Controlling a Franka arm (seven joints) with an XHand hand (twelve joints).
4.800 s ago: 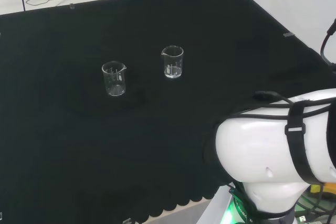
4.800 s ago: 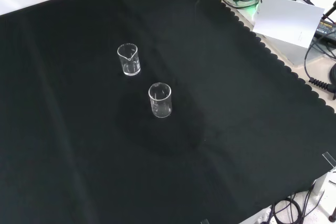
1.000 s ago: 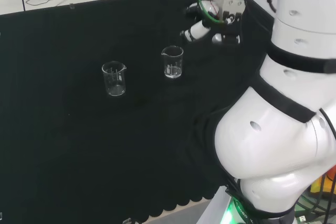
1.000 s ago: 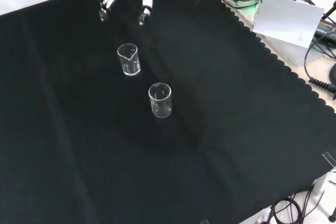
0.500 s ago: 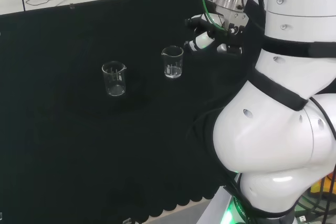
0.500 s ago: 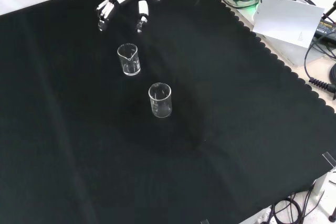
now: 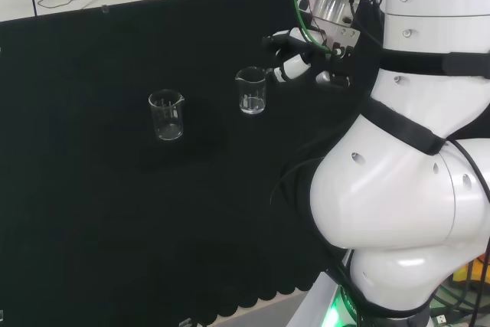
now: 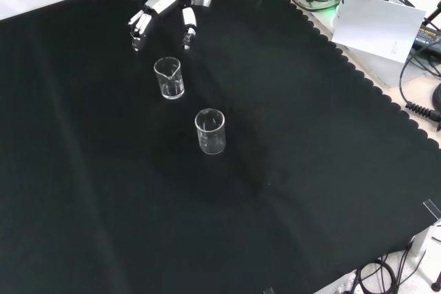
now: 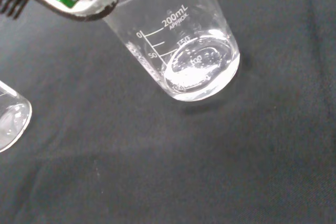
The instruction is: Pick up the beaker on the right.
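We see the target beaker (image 7: 251,90) standing upright on the black-clothed counter (image 7: 115,204), the right-hand one of two in the head view; in the front view it is the farther one (image 8: 169,78), with its spout turned toward the bottom of that view. It is clear glass with printed graduations and holds a little clear liquid at the bottom, as the wrist view (image 9: 184,51) shows. The other beaker (image 7: 166,115) stands well apart to its left in the head view, nearer the camera in the front view (image 8: 210,131), and we catch its edge in the wrist view too (image 9: 10,121). Just beside the target, on its right in the head view, hangs the hand (image 7: 302,63); in the front view it (image 8: 165,6) sits above the beaker, apart from the glass. Its fingers (image 8: 187,32) are spread and released, grasping nothing, with fingers and thumb set wide on either side of a gap that faces the beaker. We judge this to be the approach step, with the grasp not yet made. The next move, as we read it, calls for bringing the hand on so the glass sits between fingers and thumb, then curling them round its wall before lifting, taking care not to knock it over.
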